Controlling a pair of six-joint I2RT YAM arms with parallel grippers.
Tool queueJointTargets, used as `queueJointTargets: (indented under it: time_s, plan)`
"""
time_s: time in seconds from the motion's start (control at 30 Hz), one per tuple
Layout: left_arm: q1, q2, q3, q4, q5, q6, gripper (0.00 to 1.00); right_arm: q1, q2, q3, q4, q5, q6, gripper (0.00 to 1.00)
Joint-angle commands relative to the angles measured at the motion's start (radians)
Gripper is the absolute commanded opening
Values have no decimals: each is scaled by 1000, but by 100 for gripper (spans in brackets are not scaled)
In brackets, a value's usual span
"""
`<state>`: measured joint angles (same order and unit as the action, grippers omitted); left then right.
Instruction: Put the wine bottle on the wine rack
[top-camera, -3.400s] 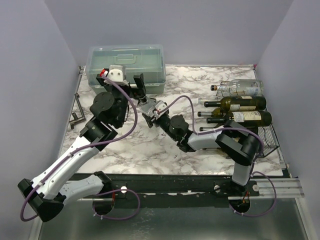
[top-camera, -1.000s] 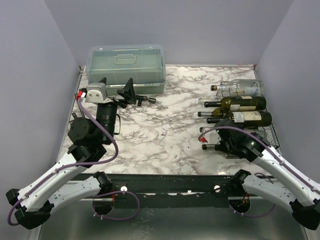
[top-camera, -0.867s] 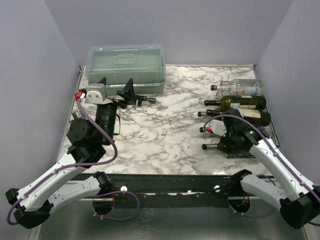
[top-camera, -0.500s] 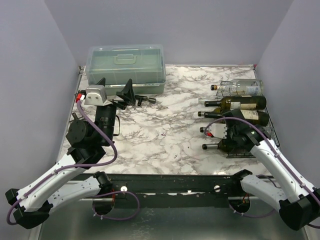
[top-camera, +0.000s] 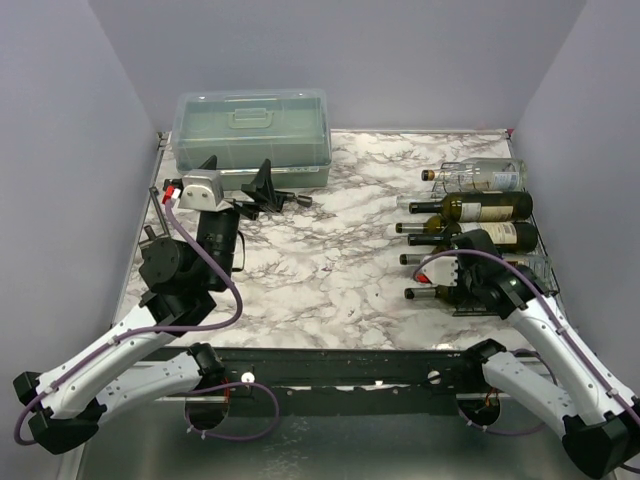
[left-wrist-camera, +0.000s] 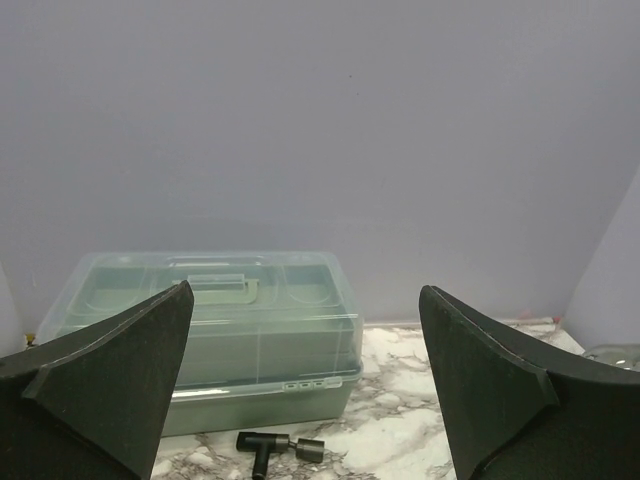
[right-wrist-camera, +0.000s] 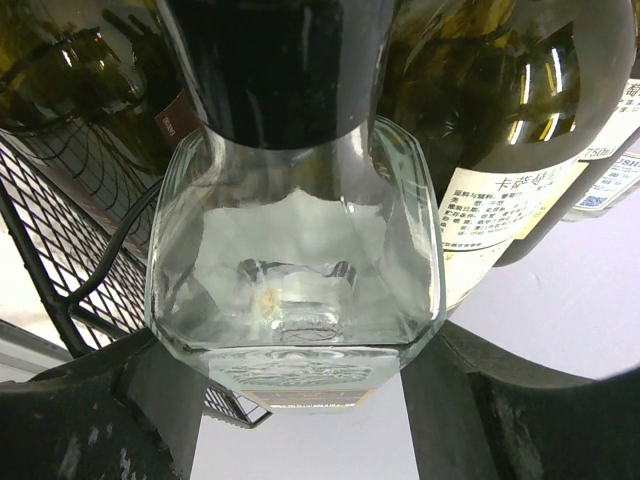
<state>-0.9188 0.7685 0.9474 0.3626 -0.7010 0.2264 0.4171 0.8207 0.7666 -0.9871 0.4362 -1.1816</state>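
Observation:
The black wire wine rack (top-camera: 541, 268) stands at the table's right edge and holds several bottles lying down, necks to the left. My right gripper (top-camera: 463, 272) is at the rack's front end. In the right wrist view it (right-wrist-camera: 295, 352) is shut on the base of a clear square wine bottle (right-wrist-camera: 290, 270) with a dark neck pointing away. That neck (top-camera: 428, 293) sticks out leftward at the rack's front. Rack wires (right-wrist-camera: 60, 230) show on the left, and dark labelled bottles (right-wrist-camera: 500, 130) on the right. My left gripper (top-camera: 237, 172) is open and empty, near the plastic box.
A translucent grey-green plastic box with a handle (top-camera: 252, 130) stands at the back left, also in the left wrist view (left-wrist-camera: 210, 340). A small black T-shaped tool (top-camera: 290, 199) lies in front of it (left-wrist-camera: 270, 447). A black metal bracket (top-camera: 152, 225) sits at the left edge.
My right arm has swung from the table's middle, beside the left gripper, over to the rack with the bottle. My left arm has drawn back to the left. Lately the right arm only shifted slightly.

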Motion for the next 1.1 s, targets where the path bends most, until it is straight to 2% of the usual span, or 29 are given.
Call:
queueJointTargets:
  time_s: [0.0,0.17,0.27,0.3,0.9,1.07]
  plan:
    - [-5,10,-18,22,-17,16,96,-3,-10,-38,-71,-70,19,68]
    - [-5,37,-25,36,-17,34,96,7,-39,-28,-102,-135,18,79]
    - [-3,57,-25,39,-22,46,96,24,-51,-30,-120,-156,37,99]
    - [-2,64,-24,39,-26,47,96,29,-56,-30,-126,-163,42,100]
    - [64,156,-17,31,-32,32,96,123,-145,6,-222,-253,59,100]
    - [77,176,-4,11,-29,9,96,127,-161,-29,-202,-182,107,96]
